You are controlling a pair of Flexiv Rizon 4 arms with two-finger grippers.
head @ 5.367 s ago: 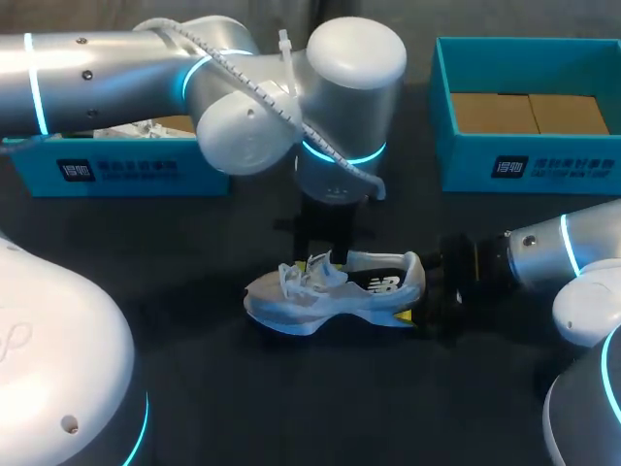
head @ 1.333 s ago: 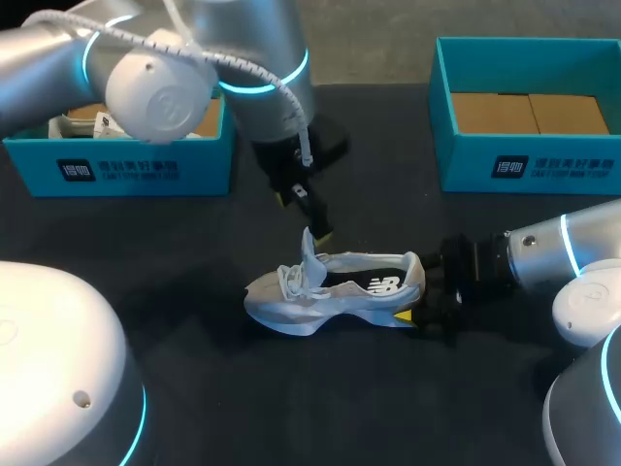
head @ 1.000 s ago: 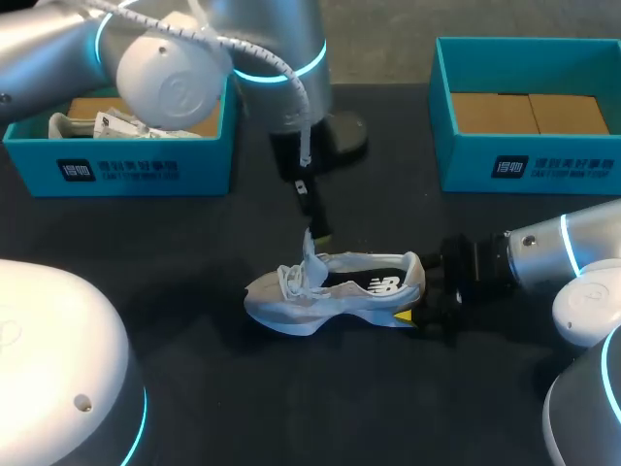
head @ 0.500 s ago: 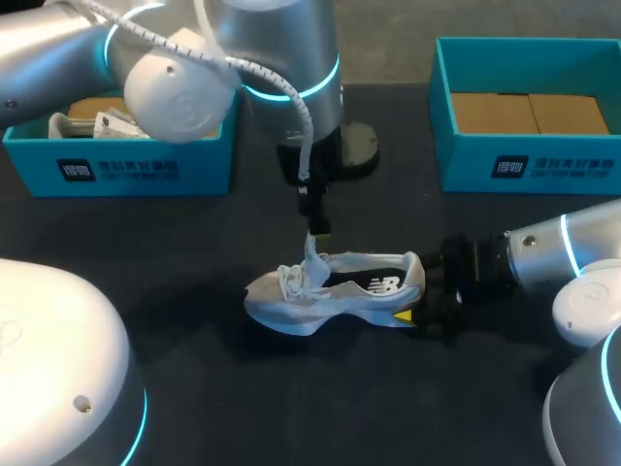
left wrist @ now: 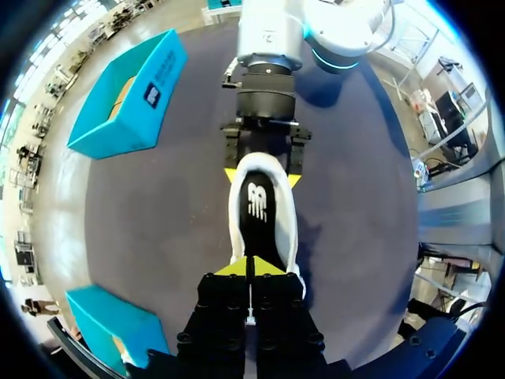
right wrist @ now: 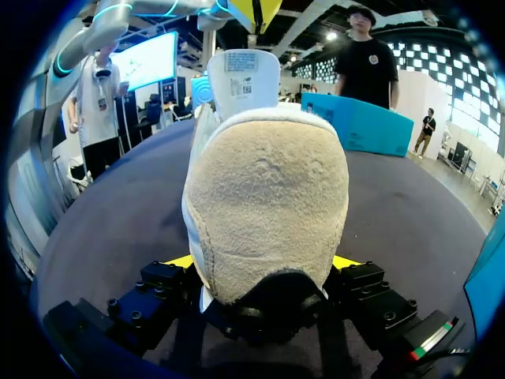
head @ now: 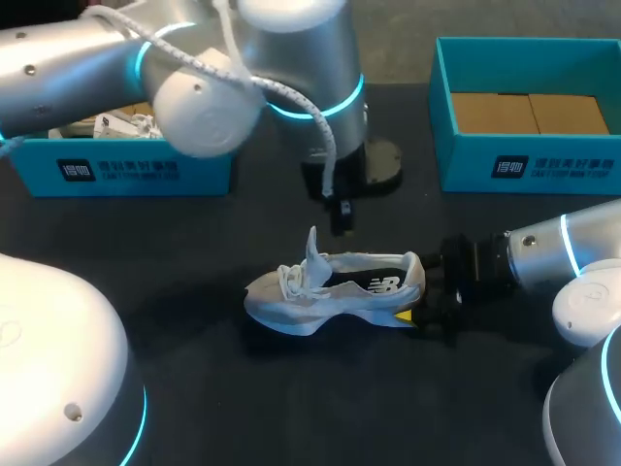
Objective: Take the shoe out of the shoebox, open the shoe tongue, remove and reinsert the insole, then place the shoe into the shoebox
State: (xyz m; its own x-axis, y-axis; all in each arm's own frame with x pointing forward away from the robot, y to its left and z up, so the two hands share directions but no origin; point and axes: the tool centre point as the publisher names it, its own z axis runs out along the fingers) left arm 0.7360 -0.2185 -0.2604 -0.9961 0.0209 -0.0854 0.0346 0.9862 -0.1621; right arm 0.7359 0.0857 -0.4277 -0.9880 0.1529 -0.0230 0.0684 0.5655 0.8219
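Now that my left gripper has released the tongue, pinched shut on nothing, right gripper clamping the shoe, I'd say insole next.

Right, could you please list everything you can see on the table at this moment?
shoe: one, white and grey, table's middle, tongue raised
left shoebox: one, teal, far left, white contents inside
right shoebox: one, teal, far right, brown floor
table: one, dark, under everything
left gripper: yellow tips, shut, above the tongue, apart from it
right gripper: yellow tips, shut on the shoe's heel
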